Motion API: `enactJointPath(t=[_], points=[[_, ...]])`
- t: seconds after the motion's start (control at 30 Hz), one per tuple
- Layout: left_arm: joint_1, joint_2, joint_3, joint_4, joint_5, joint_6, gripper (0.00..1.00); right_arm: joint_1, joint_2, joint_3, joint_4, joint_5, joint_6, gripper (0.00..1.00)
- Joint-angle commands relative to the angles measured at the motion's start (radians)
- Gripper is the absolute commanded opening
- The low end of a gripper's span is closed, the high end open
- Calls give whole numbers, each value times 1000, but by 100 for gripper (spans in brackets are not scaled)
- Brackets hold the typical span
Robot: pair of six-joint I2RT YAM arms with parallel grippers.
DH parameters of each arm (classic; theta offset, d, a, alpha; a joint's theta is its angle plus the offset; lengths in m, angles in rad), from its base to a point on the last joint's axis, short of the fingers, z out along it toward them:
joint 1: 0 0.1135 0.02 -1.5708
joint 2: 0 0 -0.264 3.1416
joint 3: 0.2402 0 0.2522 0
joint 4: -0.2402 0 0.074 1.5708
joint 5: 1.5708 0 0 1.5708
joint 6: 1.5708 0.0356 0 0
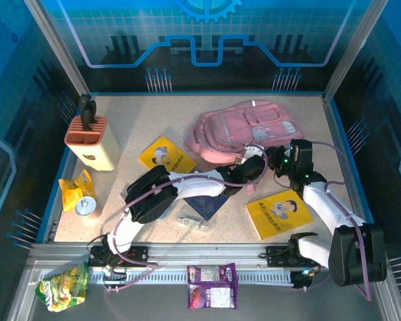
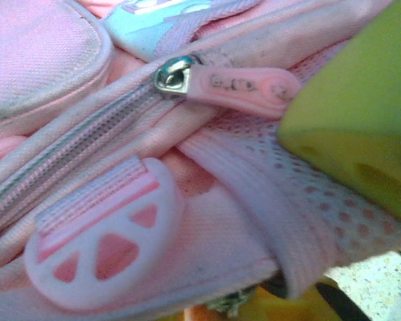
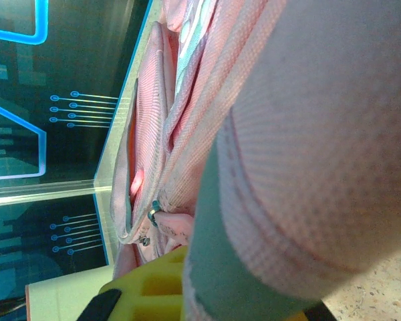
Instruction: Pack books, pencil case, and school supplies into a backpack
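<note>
Three books lie flat on the tabletop. The left yellow book sits near the pink backpack, and a small clear item lies just beside the navy book. The left claw is against the backpack by a zipper pull; I cannot tell whether it is open or closed. The right claw is clamped on backpack fabric, above the right yellow book.

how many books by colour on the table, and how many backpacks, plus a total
yellow books: 2
navy book: 1
pink backpack: 1
total: 4
</note>
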Motion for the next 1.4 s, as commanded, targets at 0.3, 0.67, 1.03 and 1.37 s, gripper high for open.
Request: enactJointPath(t=[0.3, 0.67, 1.03, 1.37], points=[[30, -65, -55, 50, 39, -15, 0, -4, -26, 12, 28, -33, -28, 0], [72, -197, -232, 72, 115, -33, 0, -81, -31, 24, 14, -76, -51, 0], [133, -321, -360, 17, 309, 11, 0, -192, 49, 102, -19, -116, -123, 0], [137, -288, -251, -130, 458, -53, 0, -266, 338, 334, -80, -142, -212, 14]])
